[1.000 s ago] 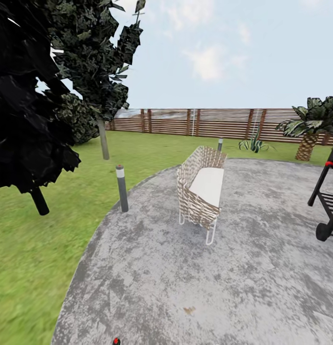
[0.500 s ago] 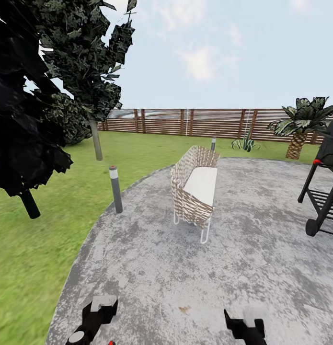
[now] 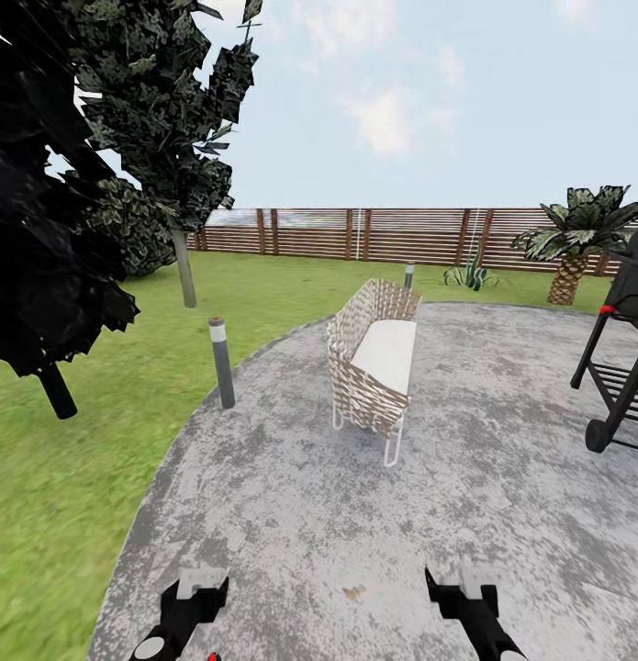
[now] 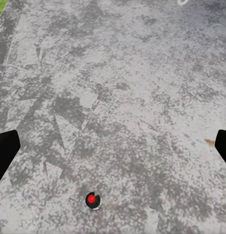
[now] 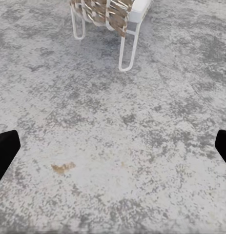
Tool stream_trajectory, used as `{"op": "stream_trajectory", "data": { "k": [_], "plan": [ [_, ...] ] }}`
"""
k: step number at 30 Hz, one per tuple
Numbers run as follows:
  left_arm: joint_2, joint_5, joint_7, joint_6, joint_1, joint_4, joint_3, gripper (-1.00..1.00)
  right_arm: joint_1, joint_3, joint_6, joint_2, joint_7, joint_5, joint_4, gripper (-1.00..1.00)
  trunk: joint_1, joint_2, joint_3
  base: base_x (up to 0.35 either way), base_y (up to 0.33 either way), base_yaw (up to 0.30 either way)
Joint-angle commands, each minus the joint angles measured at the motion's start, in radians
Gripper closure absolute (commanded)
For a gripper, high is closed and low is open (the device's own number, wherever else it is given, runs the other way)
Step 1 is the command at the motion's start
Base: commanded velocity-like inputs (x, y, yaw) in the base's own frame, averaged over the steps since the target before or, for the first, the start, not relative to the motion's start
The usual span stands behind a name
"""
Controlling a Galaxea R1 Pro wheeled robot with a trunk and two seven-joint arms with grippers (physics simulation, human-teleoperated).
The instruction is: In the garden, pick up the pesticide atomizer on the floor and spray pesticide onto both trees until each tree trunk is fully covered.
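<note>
The pesticide atomizer (image 4: pixel 93 200) stands on the grey floor (image 4: pixel 142 87), seen from above as a small dark bottle with a red cap. In the head view only its red cap (image 3: pixel 213 656) peeks in at the bottom edge. My left gripper (image 3: pixel 197 588) hovers open high above the floor, fingers (image 4: pixel 3 151) wide apart and holding nothing. My right gripper (image 3: pixel 461 588) is open over bare paving. Two trees stand on the lawn at left: a near dark one with a trunk (image 3: pixel 54 390) and a farther one with a pale trunk (image 3: pixel 183 271).
A wicker bench (image 3: pixel 374 358) with a white cushion stands mid-paving; its white legs (image 5: pixel 125 48) show ahead of the right gripper. A grey bollard (image 3: pixel 222 363) marks the paving's curved edge. A black grill (image 3: pixel 621 367) is at right, and a palm (image 3: pixel 576 248) stands by the slat fence (image 3: pixel 401 234).
The head view has shifted, so the scene sits further left. Both grippers have risen into the bottom of the head view, then the right one edged slightly upward. The atomizer has not moved.
</note>
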Motion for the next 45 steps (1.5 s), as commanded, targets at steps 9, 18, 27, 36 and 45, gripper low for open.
{"op": "stream_trajectory", "data": {
  "k": [9,18,27,36,45],
  "plan": [
    [0.001,-0.002,0.002,0.014,-0.002,0.0,0.0,-1.0,0.0,-0.002,0.002,0.0,0.0,-0.002,0.0,-1.0,0.034,-0.063,-0.035,0.0,0.0,0.0],
    [0.005,-0.005,0.006,0.016,-0.006,0.001,-0.002,-1.0,-0.004,-0.003,0.005,-0.001,0.0,-0.002,-0.023,-1.0,0.069,-0.126,-0.077,0.0,0.0,0.0],
    [0.005,-0.011,0.001,0.011,-0.01,-0.006,-0.005,-1.0,-0.006,-0.033,0.007,-0.003,-0.001,-0.003,-0.023,-1.0,0.084,-0.154,-0.103,0.0,0.0,-0.023],
    [0.003,-0.01,-0.001,0.01,-0.012,-0.001,-0.006,-1.0,-0.006,-0.045,0.006,-0.002,0.0,-0.002,-0.024,-1.0,0.084,-0.154,-0.109,-0.164,0.06,-0.191],
    [0.006,-0.009,-0.002,0.014,-0.014,-0.001,-0.002,-1.0,-0.006,-0.046,0.007,-0.001,0.004,-0.004,-0.024,-1.0,0.084,-0.154,-0.109,-0.215,0.228,-0.236]
  ]
}}
